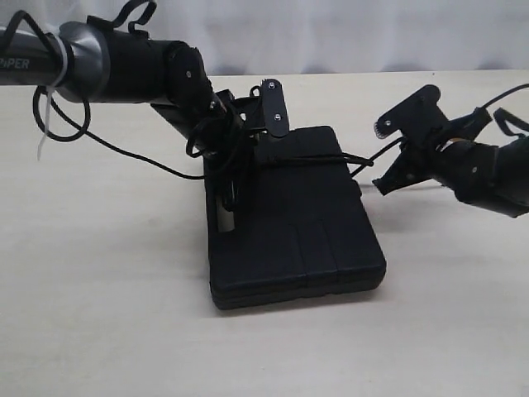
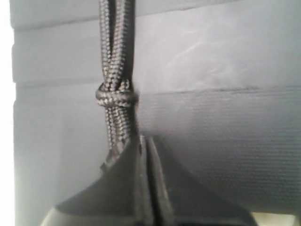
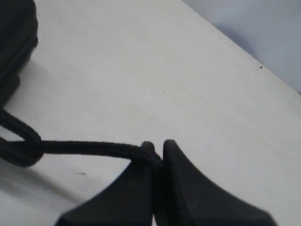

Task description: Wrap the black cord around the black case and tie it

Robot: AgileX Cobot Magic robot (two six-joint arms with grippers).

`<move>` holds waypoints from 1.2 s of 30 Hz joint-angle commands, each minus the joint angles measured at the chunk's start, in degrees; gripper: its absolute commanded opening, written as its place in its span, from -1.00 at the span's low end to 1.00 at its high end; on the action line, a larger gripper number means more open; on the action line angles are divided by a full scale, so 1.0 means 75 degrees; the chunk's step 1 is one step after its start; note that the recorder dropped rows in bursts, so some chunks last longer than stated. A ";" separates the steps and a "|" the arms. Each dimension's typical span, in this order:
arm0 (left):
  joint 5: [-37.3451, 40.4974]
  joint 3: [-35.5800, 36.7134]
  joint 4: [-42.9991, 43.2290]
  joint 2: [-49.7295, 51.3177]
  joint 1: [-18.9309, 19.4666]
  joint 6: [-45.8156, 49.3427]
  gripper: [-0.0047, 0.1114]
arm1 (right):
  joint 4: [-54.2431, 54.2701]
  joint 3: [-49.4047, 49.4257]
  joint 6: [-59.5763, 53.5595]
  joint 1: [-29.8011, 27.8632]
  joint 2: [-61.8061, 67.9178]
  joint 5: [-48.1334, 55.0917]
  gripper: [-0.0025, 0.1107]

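The black case (image 1: 297,231) lies flat mid-table, its handle end towards the left arm. The black cord (image 1: 318,158) runs taut across the case's far part. My left gripper (image 1: 266,153) hangs over the case's far left corner. In its wrist view the jaws (image 2: 146,141) are closed, and two cord strands (image 2: 115,56) cross in a knot (image 2: 115,96) and run into the tips over the case top (image 2: 211,141). My right gripper (image 1: 395,153) sits off the case's right side. Its jaws (image 3: 157,153) are shut on the cord (image 3: 84,147).
The pale table (image 1: 107,314) surrounds the case. A thin robot cable (image 1: 124,149) droops from the left arm onto the table. A white wall (image 1: 347,33) rises behind the table's far edge. A corner of the case (image 3: 14,37) shows in the right wrist view.
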 commanded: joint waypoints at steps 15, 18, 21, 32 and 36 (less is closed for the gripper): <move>0.0063 0.0131 -0.0242 -0.0057 0.0052 -0.0059 -0.10 | -0.3846 0.0014 0.3678 -0.0130 -0.0746 0.0432 -0.89; 0.0478 0.0131 -0.0242 -0.0086 0.0052 -0.0043 -0.10 | -0.3862 0.0014 0.3693 -0.0130 -0.0746 0.0432 -0.89; 0.0648 0.0131 -0.0228 -0.0316 0.0052 -0.0013 -0.10 | -0.3862 0.0014 0.3693 -0.0130 -0.0746 0.0432 -0.89; -0.0353 0.0131 -0.3045 -0.0676 0.0020 0.1398 -0.11 | -0.5882 0.0031 0.4890 -0.0130 -0.0746 0.0446 -0.89; -0.0443 0.0131 -0.4170 0.0296 0.0020 0.3671 -0.11 | -0.5882 0.0031 0.5001 -0.0130 -0.0746 0.0463 -0.89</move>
